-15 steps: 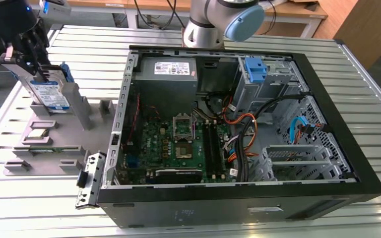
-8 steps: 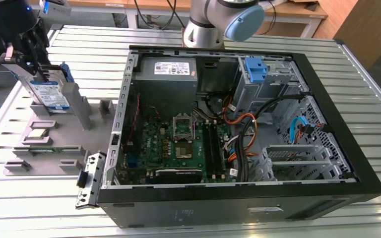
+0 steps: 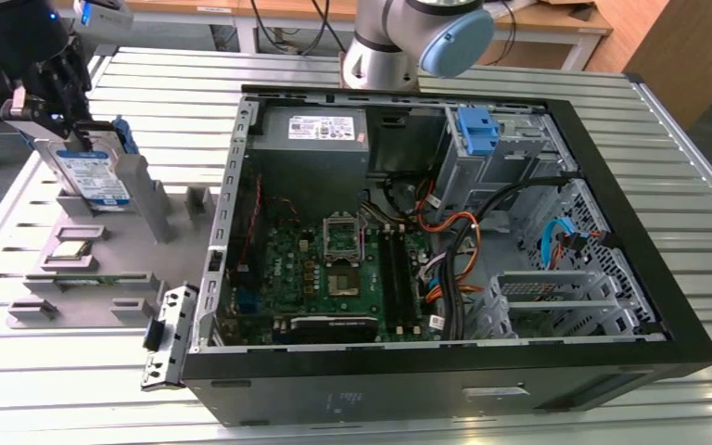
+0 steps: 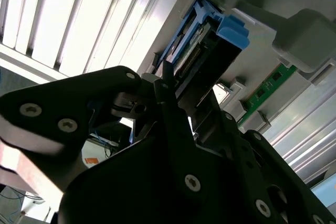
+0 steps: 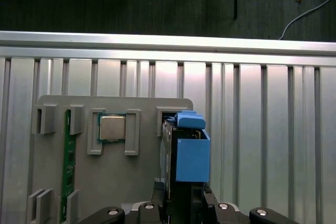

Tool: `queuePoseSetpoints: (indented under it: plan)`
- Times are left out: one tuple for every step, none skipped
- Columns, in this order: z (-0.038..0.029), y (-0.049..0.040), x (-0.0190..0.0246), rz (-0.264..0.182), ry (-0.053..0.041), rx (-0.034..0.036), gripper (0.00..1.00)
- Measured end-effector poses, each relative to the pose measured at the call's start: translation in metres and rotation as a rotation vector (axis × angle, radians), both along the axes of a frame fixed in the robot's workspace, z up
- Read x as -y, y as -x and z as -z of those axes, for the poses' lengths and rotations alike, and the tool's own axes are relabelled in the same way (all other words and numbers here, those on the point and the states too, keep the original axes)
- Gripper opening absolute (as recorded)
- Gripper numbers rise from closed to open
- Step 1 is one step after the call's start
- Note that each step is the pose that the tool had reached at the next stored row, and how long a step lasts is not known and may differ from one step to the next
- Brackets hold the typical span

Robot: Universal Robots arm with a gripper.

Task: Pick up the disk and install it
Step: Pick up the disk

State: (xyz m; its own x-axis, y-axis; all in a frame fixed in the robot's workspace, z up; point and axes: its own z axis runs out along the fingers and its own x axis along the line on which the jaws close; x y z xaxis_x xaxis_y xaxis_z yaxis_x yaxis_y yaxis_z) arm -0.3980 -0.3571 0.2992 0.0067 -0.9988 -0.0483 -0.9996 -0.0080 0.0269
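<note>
At the grey tray (image 3: 133, 255), the claw (image 3: 75, 139) pinches the upright disk (image 3: 94, 178) by its top edge.

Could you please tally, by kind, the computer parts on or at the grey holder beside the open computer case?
disk: 1
processor chip: 1
memory stick: 1
Total: 3
</note>
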Motion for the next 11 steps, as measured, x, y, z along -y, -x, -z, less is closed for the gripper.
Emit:
queuePoseSetpoints:
  plan:
    - [0.0000,0.0000,0.0000,0.000,-0.0001,0.0000,0.39]
    - [0.0000,0.0000,0.0000,0.000,0.0000,0.0000,0.39]
    - [0.0000,0.0000,0.0000,0.000,0.0000,0.0000,0.39]
    - [0.0000,0.0000,-0.0001,0.000,0.0000,0.0000,0.39]
    - [0.0000,0.0000,-0.0001,0.000,0.0002,-0.0002,0.39]
    - [0.0000,0.0000,-0.0001,0.000,0.0001,-0.0001,0.37]
    - [0.0000,0.0000,-0.0001,0.000,0.0000,-0.0001,0.35]
    - [0.0000,0.0000,-0.0002,0.000,0.0000,0.0000,0.35]
    - [0.0000,0.0000,-0.0003,0.000,0.0000,0.0000,0.35]
    - [0.0000,0.0000,-0.0003,0.000,0.0000,0.0000,0.35]
    - [0.0000,0.0000,-0.0003,0.000,0.0000,0.0000,0.35]
